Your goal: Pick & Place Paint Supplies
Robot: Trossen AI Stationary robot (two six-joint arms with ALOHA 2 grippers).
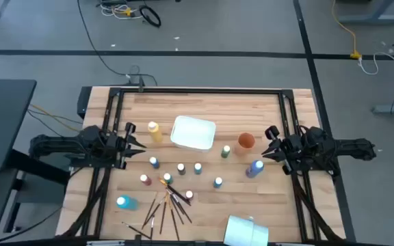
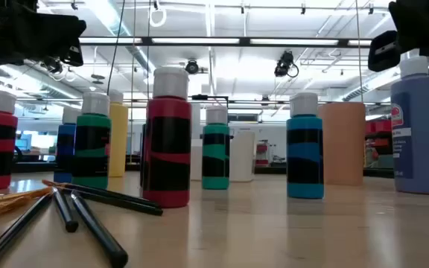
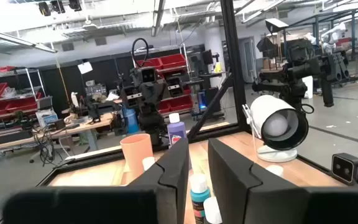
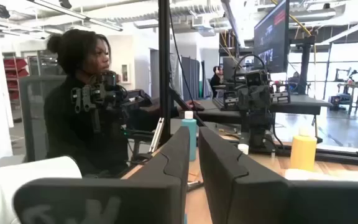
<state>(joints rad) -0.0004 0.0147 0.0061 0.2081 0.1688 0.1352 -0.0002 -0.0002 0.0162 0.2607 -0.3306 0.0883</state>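
Several small paint bottles (image 1: 181,169) stand upright on their bases in the middle of the wooden table, with a yellow one (image 1: 154,131) farther back and a larger purple one (image 1: 254,168) at the right. In the low view a red bottle (image 2: 168,141) stands nearest. Several dark-tipped brushes (image 1: 166,205) lie in a loose fan near the front edge. My left gripper (image 1: 134,140) hovers at the table's left, pointing right. My right gripper (image 1: 271,143) hovers at the right, pointing left. Each one's fingers leave only a narrow slit, with nothing in it.
A white tub (image 1: 193,132) and an orange cup (image 1: 245,141) stand behind the bottles. A white object (image 1: 246,230) lies at the front edge. A dark frame (image 1: 204,91) borders the table. A person (image 4: 79,106) sits beyond the table's front edge.
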